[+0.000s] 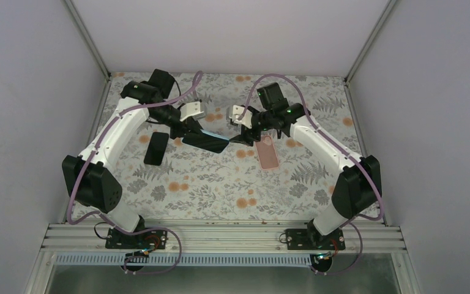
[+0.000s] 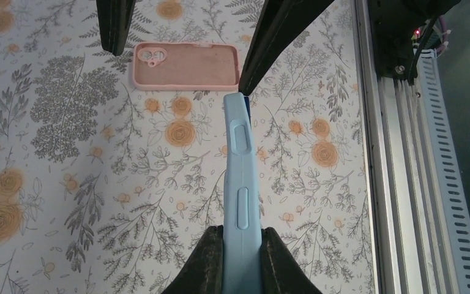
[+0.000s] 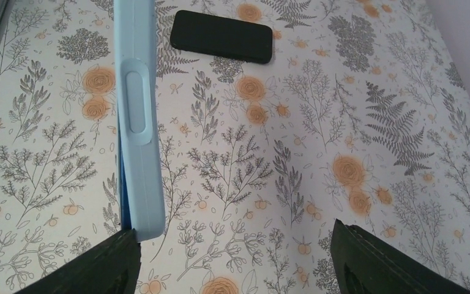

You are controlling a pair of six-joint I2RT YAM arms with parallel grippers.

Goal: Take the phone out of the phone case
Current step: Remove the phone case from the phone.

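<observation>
left gripper (image 2: 242, 236) squeezed tight on blue phone case (image 2: 240, 184) | case on edge, long way left-right | right gripper (image 3: 232, 233) wide open, holding nothing

Plain pale walls (image 1: 220, 30) enclose a floral-patterned tabletop (image 1: 220, 190); front rail (image 1: 220, 236) apparently aluminium.

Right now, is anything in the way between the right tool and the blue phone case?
No, nothing visible is in the way. The right tool is open, and one end of the blue phone case sits just inside one of its fingers. The left tool holds the other end. The pink case and black phone lie below, off to the side.
</observation>
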